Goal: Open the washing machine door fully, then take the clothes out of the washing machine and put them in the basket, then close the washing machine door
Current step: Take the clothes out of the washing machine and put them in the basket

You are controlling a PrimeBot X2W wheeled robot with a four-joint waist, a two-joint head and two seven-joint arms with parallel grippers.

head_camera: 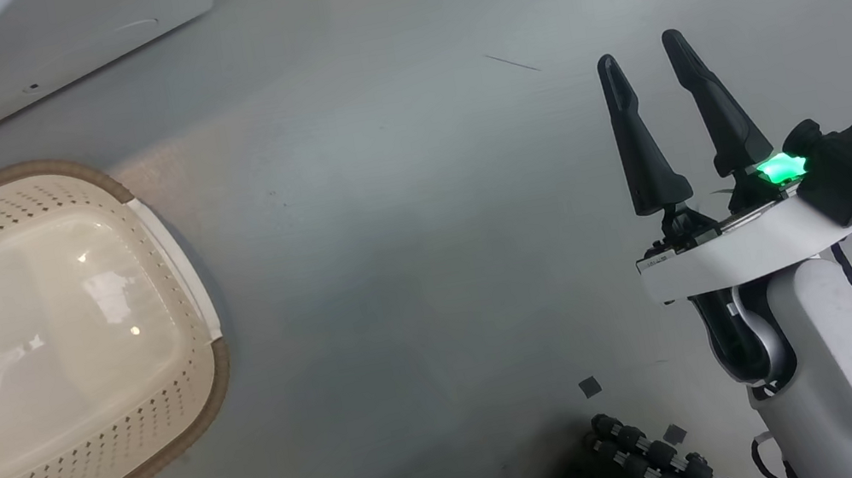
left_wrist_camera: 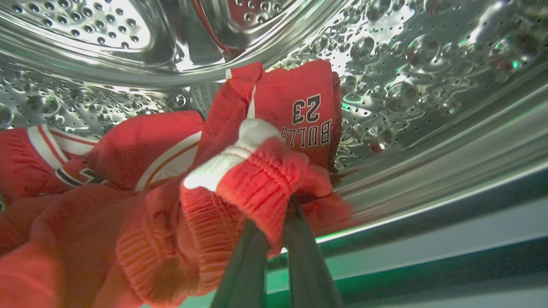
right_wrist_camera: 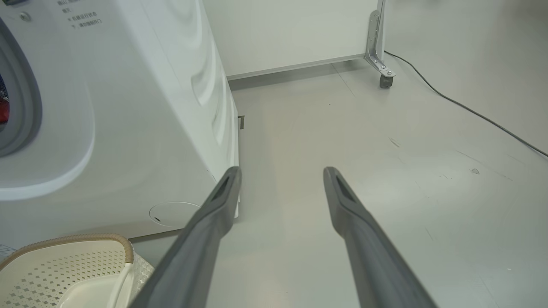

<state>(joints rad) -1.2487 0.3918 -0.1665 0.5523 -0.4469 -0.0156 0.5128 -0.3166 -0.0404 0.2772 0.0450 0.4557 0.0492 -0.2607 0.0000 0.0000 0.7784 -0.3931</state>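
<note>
A smooth pale grey floor (head_camera: 418, 188) runs under everything, with a black cable (right_wrist_camera: 471, 111) trailing past a wheeled white panel (right_wrist_camera: 299, 34) beside the washing machine (right_wrist_camera: 128, 128). The basket (head_camera: 188, 417) stands on the floor by the washer's foot, cut off at the head view's left edge, its handled end facing right. Inside the steel drum (left_wrist_camera: 428, 64), the left gripper (left_wrist_camera: 278, 222) is clamped on a ribbed fold of the clothes (left_wrist_camera: 257, 179), its tips buried in fabric. The heap sprawls leftward out of frame, and its printed lettering reads upside down. The right gripper (head_camera: 639, 49) hangs spread wide over bare floor, empty.
</note>
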